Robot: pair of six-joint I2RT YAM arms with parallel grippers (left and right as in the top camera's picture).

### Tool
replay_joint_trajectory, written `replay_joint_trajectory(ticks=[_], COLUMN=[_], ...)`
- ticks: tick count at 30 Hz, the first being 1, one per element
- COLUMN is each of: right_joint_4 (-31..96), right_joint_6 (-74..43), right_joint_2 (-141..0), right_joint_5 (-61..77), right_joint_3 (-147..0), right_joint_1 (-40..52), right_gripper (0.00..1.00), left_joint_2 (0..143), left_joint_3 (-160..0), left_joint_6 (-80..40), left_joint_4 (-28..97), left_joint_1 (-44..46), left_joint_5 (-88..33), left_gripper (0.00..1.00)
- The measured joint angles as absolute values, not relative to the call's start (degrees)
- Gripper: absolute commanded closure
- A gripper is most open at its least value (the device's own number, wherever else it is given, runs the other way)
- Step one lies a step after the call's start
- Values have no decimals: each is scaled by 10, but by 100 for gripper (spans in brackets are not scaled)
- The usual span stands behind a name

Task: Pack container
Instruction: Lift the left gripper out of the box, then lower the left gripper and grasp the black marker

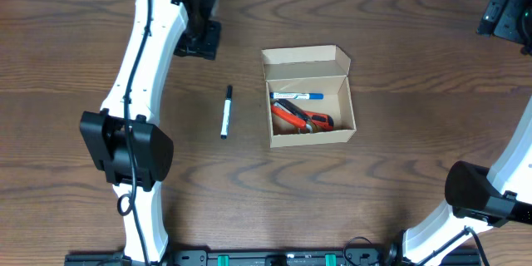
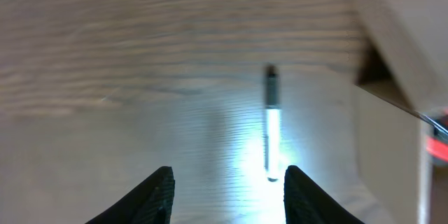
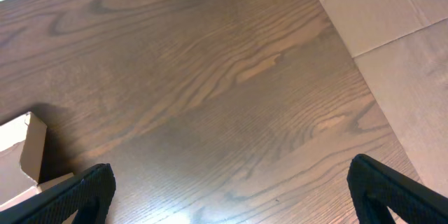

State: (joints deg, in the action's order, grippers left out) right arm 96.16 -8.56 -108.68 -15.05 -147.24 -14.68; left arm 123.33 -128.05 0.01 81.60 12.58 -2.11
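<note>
The container [image 1: 307, 96] sits on the dark wood bench [image 1: 399, 75], its flap lid [image 1: 303, 56] open and folded back on the far side. Inside the container, a white marker with a blue cap [image 1: 297, 96] lies along the wall nearest the lid, and just beside it, toward the container's middle, lie red-orange items with dark parts [image 1: 301, 116] whose kind cannot be told. A white pen with a black cap [image 1: 225, 111] lies flat on the bench to the left of the container, apart from it and roughly parallel to its left wall. The left end effector [image 2: 228, 182] hangs above the bench left of the container and beyond the pen, with its fingers [image 2: 159, 194] spread apart and holding nothing; its wrist view shows the pen ahead, closer to the right-hand finger. The right end effector [image 3: 229, 175] is well off to the container's right, its fingers [image 3: 66, 197] wide apart over bare wood.
</note>
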Motion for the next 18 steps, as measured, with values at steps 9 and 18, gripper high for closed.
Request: replay_joint_trajectory(ticks=[9, 18], right_joint_4=[962, 962], right_joint_6=[-86, -86], right_joint_2=[-1087, -1087], right_joint_5=[-150, -150], right_joint_3=[-1472, -1472], right_joint_1=[-147, -147], right_gripper=[1, 1], left_joint_2=[1233, 1234], left_joint_3=[-1153, -1015], left_joint_6=[-93, -126], left_joint_4=[754, 691], left_joint_1=[183, 184], left_joint_5=[68, 42], left_gripper=[50, 52])
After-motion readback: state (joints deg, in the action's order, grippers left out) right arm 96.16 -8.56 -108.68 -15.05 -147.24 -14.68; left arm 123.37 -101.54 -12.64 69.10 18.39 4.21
